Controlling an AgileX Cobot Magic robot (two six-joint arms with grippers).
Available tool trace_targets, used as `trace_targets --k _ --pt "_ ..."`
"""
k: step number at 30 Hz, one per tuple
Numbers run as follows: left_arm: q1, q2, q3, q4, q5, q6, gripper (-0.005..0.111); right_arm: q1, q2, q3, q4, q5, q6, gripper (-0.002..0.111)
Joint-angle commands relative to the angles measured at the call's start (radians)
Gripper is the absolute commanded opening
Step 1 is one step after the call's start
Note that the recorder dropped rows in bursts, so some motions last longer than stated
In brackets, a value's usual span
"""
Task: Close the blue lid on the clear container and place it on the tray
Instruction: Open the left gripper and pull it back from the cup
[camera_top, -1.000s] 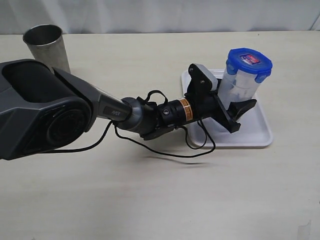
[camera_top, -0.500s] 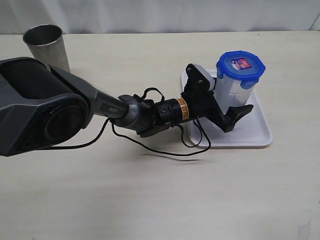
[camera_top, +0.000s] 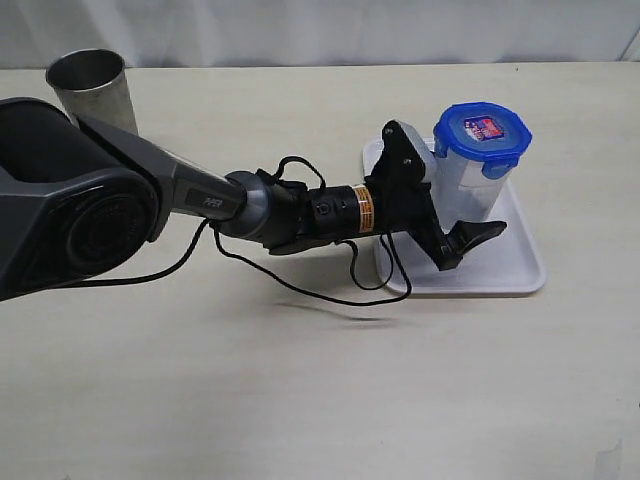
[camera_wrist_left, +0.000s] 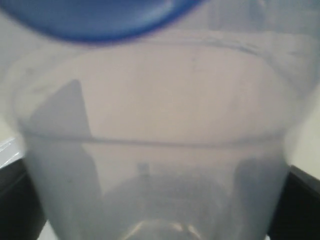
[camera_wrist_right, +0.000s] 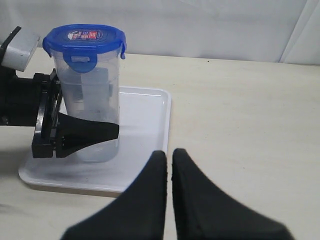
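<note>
On the tray (camera_top: 525, 272), the lidded container (camera_top: 480, 190) stands between the wide jaws of the left gripper (camera_top: 462, 215); placing looks done, so back out gently.

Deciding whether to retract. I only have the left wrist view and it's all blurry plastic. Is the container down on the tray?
Observer: Yes, the clear container stands upright on the tray.
Operator: Lid on?
Observer: The blue lid sits on top, visible flaps folded down.
Operator: Left jaws?
Observer: Left gripper: jaws open, one each side of the container's lower half. Can't tell if they touch it.
</note>
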Motion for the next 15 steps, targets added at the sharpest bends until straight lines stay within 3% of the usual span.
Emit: trace_targets --k 1,6,10,15 --pt "0.003 -0.011 0.000 0.029 0.013 -0.028 0.092 -0.004 -0.006 0.002 -0.001 0.001 0.000 0.004" --pt "0.003 -0.011 0.000 0.029 0.058 -0.081 0.092 -0.004 -0.006 0.002 -0.001 0.001 0.000 0.004" --pt "0.003 -0.011 0.000 0.029 0.076 -0.078 0.105 -0.004 -0.006 0.002 -0.001 0.001 0.000 0.004" --pt "0.003 -0.011 0.000 0.044 0.095 -0.078 0.105 -0.004 -0.006 0.002 -0.001 0.001 0.000 0.004"
